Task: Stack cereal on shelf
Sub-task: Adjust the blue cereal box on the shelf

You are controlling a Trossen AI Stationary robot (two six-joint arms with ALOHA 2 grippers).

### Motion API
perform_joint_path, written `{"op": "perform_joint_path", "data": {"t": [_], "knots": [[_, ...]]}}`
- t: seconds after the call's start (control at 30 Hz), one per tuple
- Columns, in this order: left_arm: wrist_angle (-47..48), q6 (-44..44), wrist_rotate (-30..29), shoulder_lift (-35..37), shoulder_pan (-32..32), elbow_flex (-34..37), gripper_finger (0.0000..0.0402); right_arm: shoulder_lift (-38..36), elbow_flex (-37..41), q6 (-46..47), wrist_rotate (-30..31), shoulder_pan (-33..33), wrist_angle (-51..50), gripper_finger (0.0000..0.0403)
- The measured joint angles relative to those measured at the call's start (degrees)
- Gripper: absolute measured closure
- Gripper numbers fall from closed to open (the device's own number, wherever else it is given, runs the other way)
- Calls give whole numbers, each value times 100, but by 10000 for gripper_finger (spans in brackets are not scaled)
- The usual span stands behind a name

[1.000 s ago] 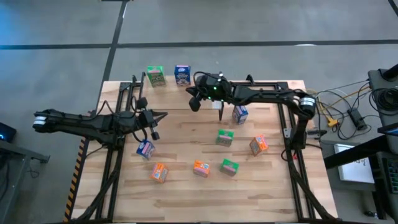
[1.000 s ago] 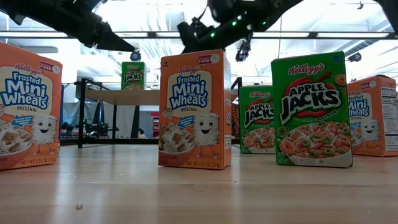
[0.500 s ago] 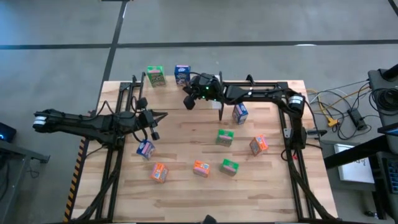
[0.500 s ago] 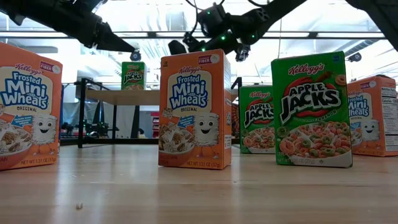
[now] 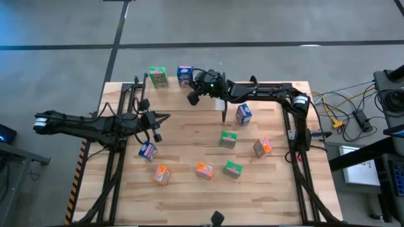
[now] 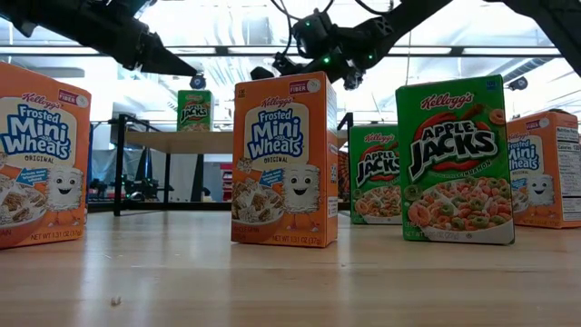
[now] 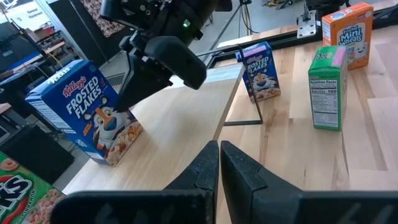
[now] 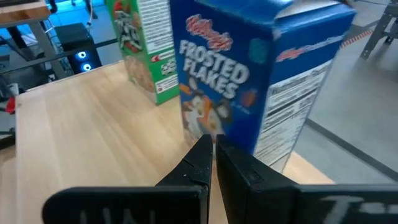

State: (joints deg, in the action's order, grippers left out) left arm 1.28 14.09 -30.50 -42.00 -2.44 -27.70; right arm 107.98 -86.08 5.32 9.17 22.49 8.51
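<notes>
The shelf (image 5: 170,93) stands along the table's far edge. A green cereal box (image 5: 158,77) and a blue one (image 5: 184,75) stand upright on it. My right gripper (image 5: 192,98) is shut and hovers over the shelf, its tips just at the blue box's (image 8: 249,74) printed front. My left gripper (image 5: 166,116) is shut and waits above the table's left part, pointing toward the right. Several more cereal boxes stand on the tabletop: blue (image 5: 243,114), green (image 5: 228,139), orange (image 5: 262,146) and blue (image 5: 148,151) among them. My right gripper points its shut fingertips (image 8: 205,144) nearly level at the lower part of the blue box's front face (image 8: 202,118), coming from the table's right. I cannot tell whether the tips touch the box. The box stands upright on the shelf.
Orange boxes (image 5: 161,174) (image 5: 204,170) and a green one (image 5: 233,169) stand toward the near edge. A thin black shelf leg (image 5: 225,112) stands beside the blue tabletop box. Bare shelf board (image 7: 186,124) lies to the right of the blue box.
My right gripper, still shut, has gone toward the table's far left and slightly down, closing in on the blue box on the shelf. The boxes stand where they were.
</notes>
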Motion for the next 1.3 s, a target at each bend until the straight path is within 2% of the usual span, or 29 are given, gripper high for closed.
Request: {"op": "perform_joint_path", "data": {"t": [0.5,0.63,0.77,0.87,1.0,1.3], "knots": [[0,0,2,2,2,0,401,23,7,7,-39,17,0,390],[-3,0,2,2,0,0,401,5,11,-67,-304,-100,-157,390],[-184,-8,21,-25,0,0,401,-317,15,-241,-371,-231,-511,390],[-307,-21,244,-93,2,0,401,-672,74,-579,-358,-394,-729,390],[-702,43,587,-272,0,0,401,-1238,543,-944,-378,-695,-782,390],[-1930,258,431,-1063,13,-123,401,-2780,2417,-943,-334,-1256,-459,390]]}}
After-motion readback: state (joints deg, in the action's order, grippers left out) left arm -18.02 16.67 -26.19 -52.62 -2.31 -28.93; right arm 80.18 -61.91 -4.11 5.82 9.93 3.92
